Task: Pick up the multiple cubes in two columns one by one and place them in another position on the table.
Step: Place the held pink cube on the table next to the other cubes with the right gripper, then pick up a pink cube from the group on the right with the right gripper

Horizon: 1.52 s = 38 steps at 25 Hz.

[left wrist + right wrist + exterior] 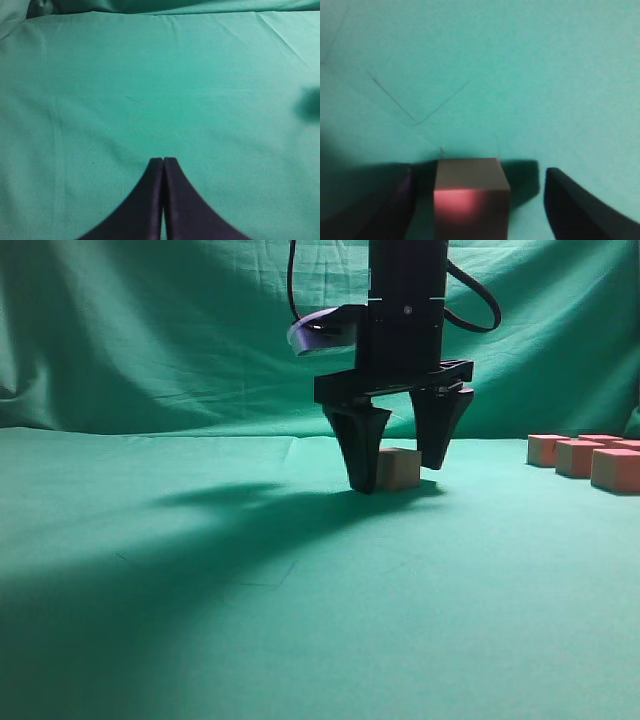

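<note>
Cube (pixel 399 468) is sitting on the worktop (pixel 300 620) between the right end effector's (pixel 396 472) widely parted jaws, apparently being released; left end effector (pixel 163 162) is pinching nothing.

We can't make out any text, labels, brand marks or numbers in these shots. The cubes (pixel 399 468) look plain on every face we see, and the tabletop (pixel 250 620) cloth has only thin dark lines on it.

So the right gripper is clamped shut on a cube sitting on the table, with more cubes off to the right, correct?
Not clamped: the right wrist view shows the right gripper open, gaps on both sides of the cube. It does sit on the table, with more cubes to the right.
</note>
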Each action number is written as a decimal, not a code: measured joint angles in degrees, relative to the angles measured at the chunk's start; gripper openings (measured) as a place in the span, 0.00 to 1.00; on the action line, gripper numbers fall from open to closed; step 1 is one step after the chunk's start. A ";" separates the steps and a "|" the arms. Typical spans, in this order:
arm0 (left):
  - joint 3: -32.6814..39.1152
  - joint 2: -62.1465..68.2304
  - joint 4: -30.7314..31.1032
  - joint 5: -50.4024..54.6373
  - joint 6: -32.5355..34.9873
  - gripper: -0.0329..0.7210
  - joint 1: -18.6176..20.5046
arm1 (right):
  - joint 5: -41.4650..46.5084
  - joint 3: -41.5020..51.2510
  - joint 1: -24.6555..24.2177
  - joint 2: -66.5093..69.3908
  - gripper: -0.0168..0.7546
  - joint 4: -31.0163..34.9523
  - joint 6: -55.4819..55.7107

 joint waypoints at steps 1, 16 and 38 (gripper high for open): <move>0.00 0.00 0.00 0.00 0.00 0.04 0.00 | 0.49 0.00 0.00 -0.04 0.83 0.00 0.23; 0.00 0.00 0.00 0.00 0.00 0.04 0.00 | 9.58 -15.08 0.00 -9.19 0.77 -0.01 2.48; 0.00 0.00 0.00 0.00 0.00 0.04 0.00 | 10.22 25.39 -26.54 -44.08 0.76 -2.75 10.17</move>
